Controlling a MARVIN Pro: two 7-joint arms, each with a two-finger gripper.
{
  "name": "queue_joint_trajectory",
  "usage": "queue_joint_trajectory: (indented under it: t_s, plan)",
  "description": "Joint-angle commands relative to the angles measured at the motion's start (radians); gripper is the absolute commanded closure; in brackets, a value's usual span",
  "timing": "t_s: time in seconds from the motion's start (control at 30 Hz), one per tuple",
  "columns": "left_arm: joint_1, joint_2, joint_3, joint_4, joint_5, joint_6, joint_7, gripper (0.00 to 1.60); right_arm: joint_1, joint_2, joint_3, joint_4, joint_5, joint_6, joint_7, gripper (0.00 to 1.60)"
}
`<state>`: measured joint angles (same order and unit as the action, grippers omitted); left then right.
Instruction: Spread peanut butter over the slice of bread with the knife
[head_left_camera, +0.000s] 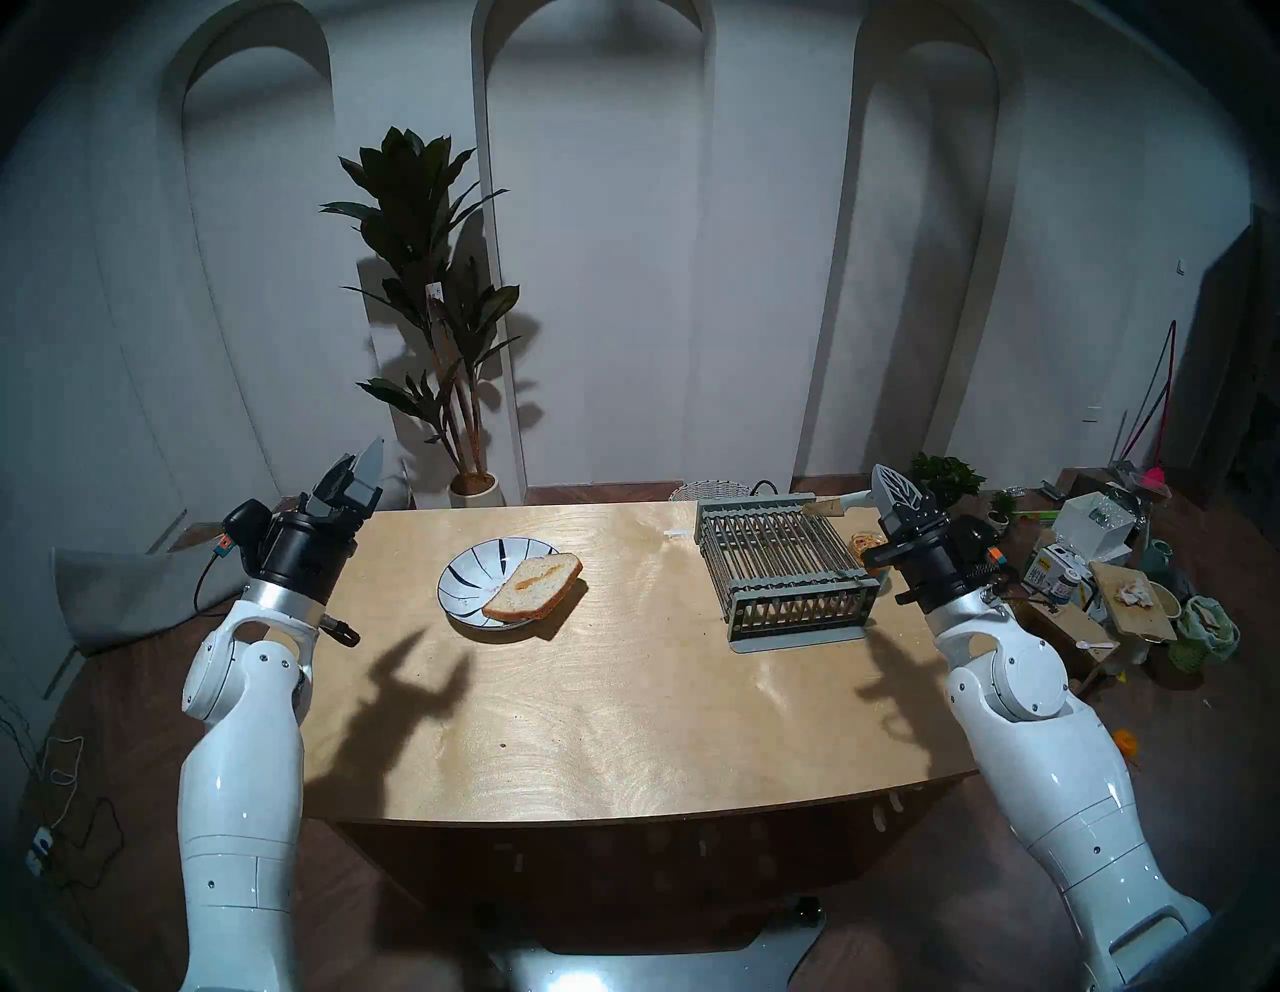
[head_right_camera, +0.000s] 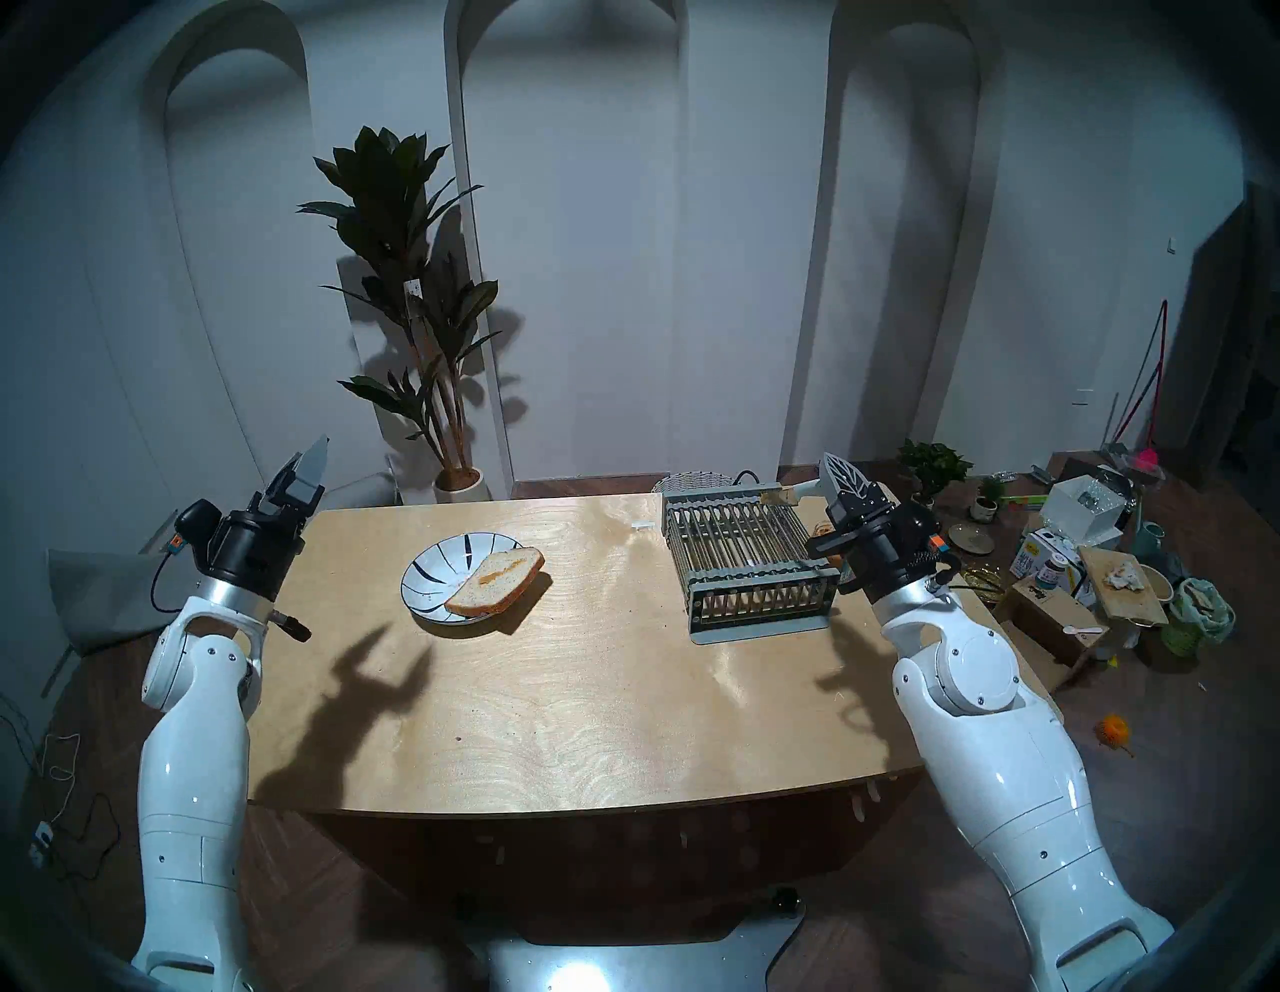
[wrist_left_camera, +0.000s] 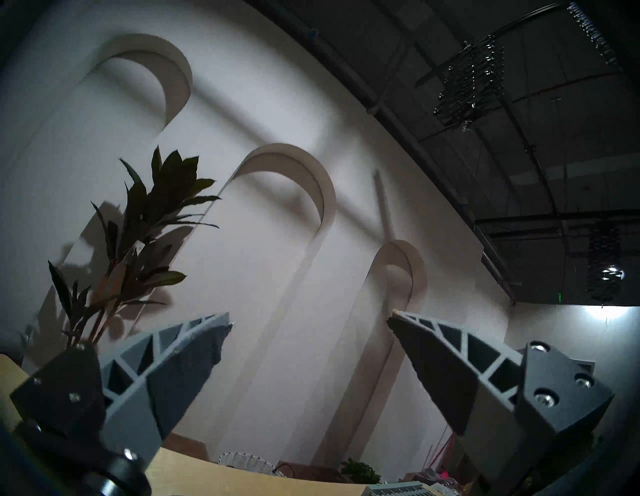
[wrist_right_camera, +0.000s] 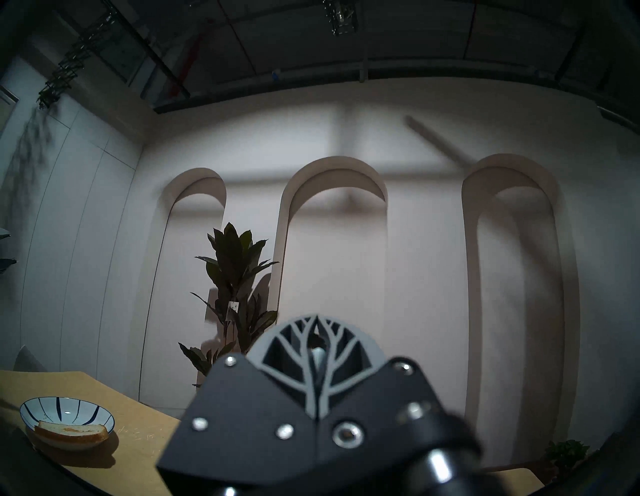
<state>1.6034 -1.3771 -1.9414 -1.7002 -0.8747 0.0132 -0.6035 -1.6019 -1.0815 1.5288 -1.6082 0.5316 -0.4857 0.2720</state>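
Table (head_left_camera: 623, 727): pale wood, arms raised at either end.

Plate (head_left_camera: 471, 561): white with dark stripes, left of centre on the table.

Bread (head_left_camera: 533, 585): one slice, resting on the plate's right rim and tilted, its far corner hanging out over the table. A streak of peanut butter (head_left_camera: 537, 575) runs across its upper face.

Rack (head_left_camera: 783, 568): grey slatted metal, at the table's right side, well apart from the plate.

Tub (head_left_camera: 864, 542): small, clear, with orange paste, just right of the rack and partly hidden by the right wrist.

Right gripper (head_left_camera: 893, 488): held above the rack's far right corner, fingers pressed together on the knife (head_left_camera: 834, 504). The pale handle sits in the grip; the blade points left over the rack's back edge, smeared tan.

Left gripper (wrist_left_camera: 308, 320): lifted off the table's left edge, tilted upward, fingers spread wide, nothing between them.

Potted plant (head_left_camera: 429, 277): tall, against the arched wall behind.
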Motion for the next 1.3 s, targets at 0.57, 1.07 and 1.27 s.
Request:
queue_joint_trajectory:
  t_s: [0.57, 1.07, 1.27]
  plan:
    - [0.034, -0.036, 0.027, -0.085, 0.118, 0.038, 0.088, 0.00, 0.054, -0.162, -0.050, 0.047, -0.067, -0.068, -0.188, 1.60]
    - [0.042, -0.020, 0.034, -0.096, 0.078, 0.191, 0.129, 0.00, 0.033, -0.148, -0.072, 0.041, -0.055, 0.024, -0.197, 1.60]
    - [0.046, -0.019, 0.035, -0.097, 0.078, 0.191, 0.127, 0.00, 0.022, -0.143, -0.084, 0.047, -0.055, 0.024, -0.185, 1.60]
